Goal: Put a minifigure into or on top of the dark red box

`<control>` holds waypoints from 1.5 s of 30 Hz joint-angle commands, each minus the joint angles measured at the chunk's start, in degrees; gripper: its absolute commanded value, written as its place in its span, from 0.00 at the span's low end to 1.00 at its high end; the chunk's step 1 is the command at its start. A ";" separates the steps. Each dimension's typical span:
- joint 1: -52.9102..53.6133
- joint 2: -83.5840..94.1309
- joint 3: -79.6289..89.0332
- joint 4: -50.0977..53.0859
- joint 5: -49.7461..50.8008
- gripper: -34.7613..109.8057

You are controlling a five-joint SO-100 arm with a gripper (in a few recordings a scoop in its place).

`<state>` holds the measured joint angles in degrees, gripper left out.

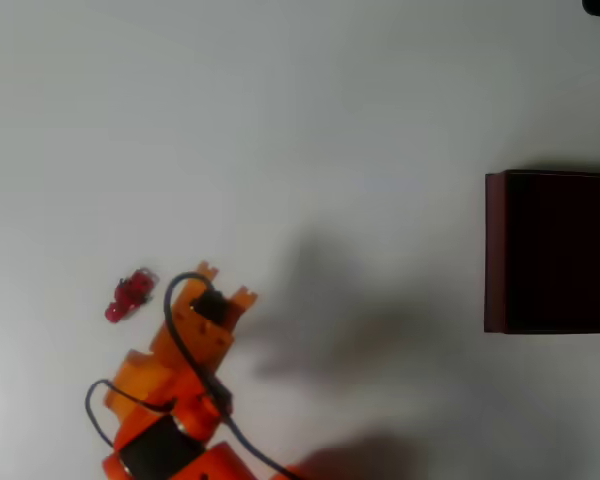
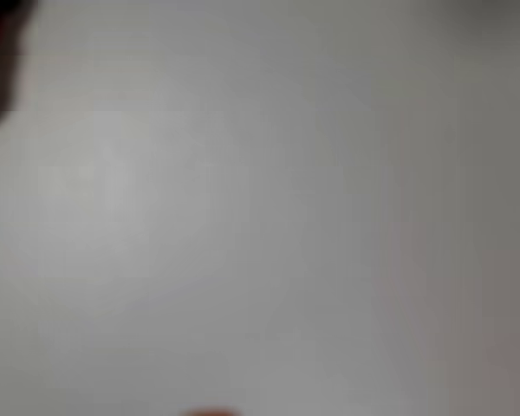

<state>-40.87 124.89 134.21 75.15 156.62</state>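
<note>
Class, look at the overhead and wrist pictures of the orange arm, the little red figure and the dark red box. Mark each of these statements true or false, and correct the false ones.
1. The minifigure lies on the table, apart from the dark red box. True.
2. The gripper holds the minifigure. False: in the overhead view the figure lies on the table to the left of the fingertips, untouched.
3. The dark red box sits at the right edge of the overhead view. True.
4. The minifigure is already inside the box. False: it lies far to the box's left, near the arm.
5. The wrist view gives a sharp close-up of the minifigure. False: it is blurred, mostly pale table.
</note>
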 commanded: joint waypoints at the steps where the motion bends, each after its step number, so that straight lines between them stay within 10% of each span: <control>1: -0.70 -2.81 -5.19 0.88 2.20 0.40; 45: -0.70 -38.76 -36.04 0.35 6.24 0.41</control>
<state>-41.13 86.04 102.04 74.09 163.21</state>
